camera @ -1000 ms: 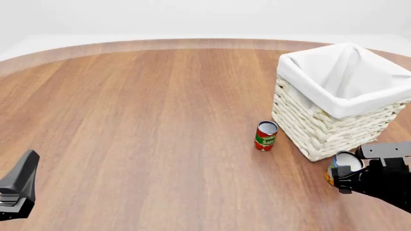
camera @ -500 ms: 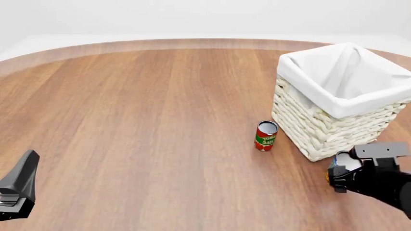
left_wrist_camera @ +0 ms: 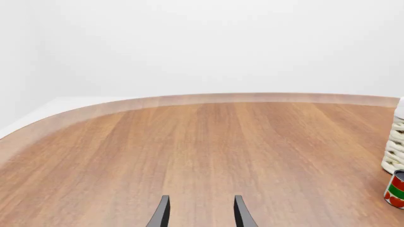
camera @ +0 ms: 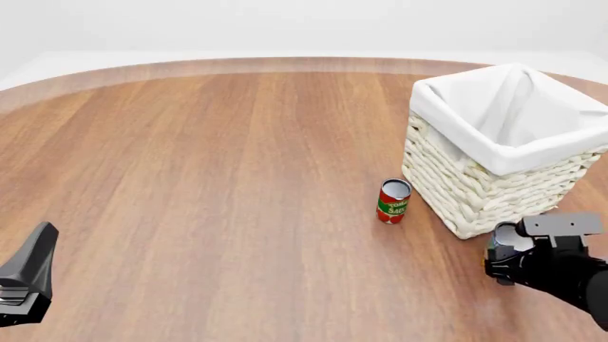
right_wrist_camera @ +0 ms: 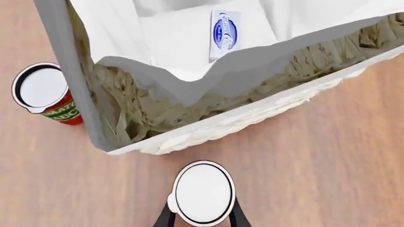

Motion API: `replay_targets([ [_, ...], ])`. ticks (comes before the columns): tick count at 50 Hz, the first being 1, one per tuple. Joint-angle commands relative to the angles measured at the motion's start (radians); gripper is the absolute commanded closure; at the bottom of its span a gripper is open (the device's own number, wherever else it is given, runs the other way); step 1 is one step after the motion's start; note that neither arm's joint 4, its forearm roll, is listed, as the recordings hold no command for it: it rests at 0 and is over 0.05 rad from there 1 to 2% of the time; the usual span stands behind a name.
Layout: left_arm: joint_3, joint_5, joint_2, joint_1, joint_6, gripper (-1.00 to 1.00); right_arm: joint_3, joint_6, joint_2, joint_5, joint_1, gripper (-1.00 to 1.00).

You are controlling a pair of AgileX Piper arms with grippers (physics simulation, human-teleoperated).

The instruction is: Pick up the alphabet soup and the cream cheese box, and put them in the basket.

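The alphabet soup (right_wrist_camera: 203, 193) shows its silver-white top between my right gripper's (right_wrist_camera: 202, 210) fingers, which are shut on its sides. In the front view the can (camera: 507, 237) is mostly hidden by the right gripper (camera: 503, 255), just in front of the basket's near corner. The basket (camera: 475, 192) is woven wicker with a white lining and stands at the right. The cream cheese box (right_wrist_camera: 224, 34) lies flat inside the basket on the cloth. My left gripper (left_wrist_camera: 200, 215) is open and empty over bare table at the near left (camera: 27, 281).
A small red and green tomato can (camera: 392, 201) stands upright just left of the basket; it also shows in the right wrist view (right_wrist_camera: 43, 92) and the left wrist view (left_wrist_camera: 396, 189). The round wooden table's far edge (camera: 285, 65) curves behind.
My right gripper with the soup can has shifted slightly toward the basket, hiding the can's label. The left arm has not moved.
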Motion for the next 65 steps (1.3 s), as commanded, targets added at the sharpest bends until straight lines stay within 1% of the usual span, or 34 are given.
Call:
replay_targets([
  [1,0.0,0.0,0.0,0.0,0.0,-1.0,0.015,0.01,0.003,-0.004,-0.005,1.0],
  [4,0.0,0.0,0.0,0.0,0.0,-1.0,0.02,0.01,-0.002,-0.005,-0.001,1.0],
  [9,0.0,0.0,0.0,0.0,0.0,-1.0,0.024,0.013,-0.04,0.025,0.002,1.0],
  [15,0.0,0.0,0.0,0.0,0.0,-1.0,0.026,0.015,-0.145,0.117,0.005,1.0],
  [19,0.0,0.0,0.0,0.0,0.0,-1.0,0.029,0.017,-0.196,0.158,0.008,1.0],
  [21,0.0,0.0,0.0,0.0,0.0,-1.0,0.025,0.02,-0.239,0.198,0.013,1.0],
  [22,0.0,0.0,0.0,0.0,0.0,-1.0,0.001,0.021,-0.285,0.266,0.015,1.0],
  [23,0.0,0.0,0.0,0.0,0.0,-1.0,0.017,0.02,-0.278,0.241,0.017,1.0],
  [25,0.0,0.0,0.0,0.0,0.0,-1.0,0.024,0.02,-0.285,0.241,0.018,1.0],
  [28,0.0,0.0,0.0,0.0,0.0,-1.0,0.024,0.021,-0.317,0.269,0.023,1.0],
  [29,0.0,0.0,0.0,0.0,0.0,-1.0,0.001,0.021,-0.343,0.318,0.022,1.0],
  [31,0.0,0.0,0.0,0.0,0.0,-1.0,0.016,0.018,-0.343,0.301,0.022,1.0],
  [32,0.0,0.0,0.0,0.0,0.0,-1.0,0.01,0.018,-0.358,0.318,0.019,1.0],
  [33,0.0,0.0,0.0,0.0,0.0,-1.0,-0.022,0.022,-0.387,0.377,0.019,1.0],
  [35,0.0,0.0,0.0,0.0,0.0,-1.0,-0.026,0.02,-0.421,0.415,0.021,1.0],
  [37,0.0,0.0,0.0,0.0,0.0,-1.0,-0.007,0.019,-0.409,0.381,0.022,1.0],
  [38,0.0,0.0,0.0,0.0,0.0,-1.0,-0.038,0.018,-0.432,0.433,0.022,1.0],
  [40,0.0,0.0,0.0,0.0,0.0,-1.0,-0.015,0.019,-0.432,0.407,0.022,1.0],
  [47,0.0,0.0,0.0,0.0,0.0,-1.0,-0.041,0.02,-0.487,0.486,0.025,1.0],
  [48,0.0,0.0,0.0,0.0,0.0,-1.0,-0.053,0.02,-0.508,0.515,0.026,1.0],
  [52,0.0,0.0,0.0,0.0,0.0,-1.0,-0.061,0.015,-0.522,0.536,0.024,1.0],
  [55,0.0,0.0,0.0,0.0,0.0,-1.0,-0.08,0.01,-0.555,0.584,0.023,1.0],
  [65,0.0,0.0,0.0,0.0,0.0,-1.0,-0.124,-0.006,-0.609,0.673,0.017,1.0],
])
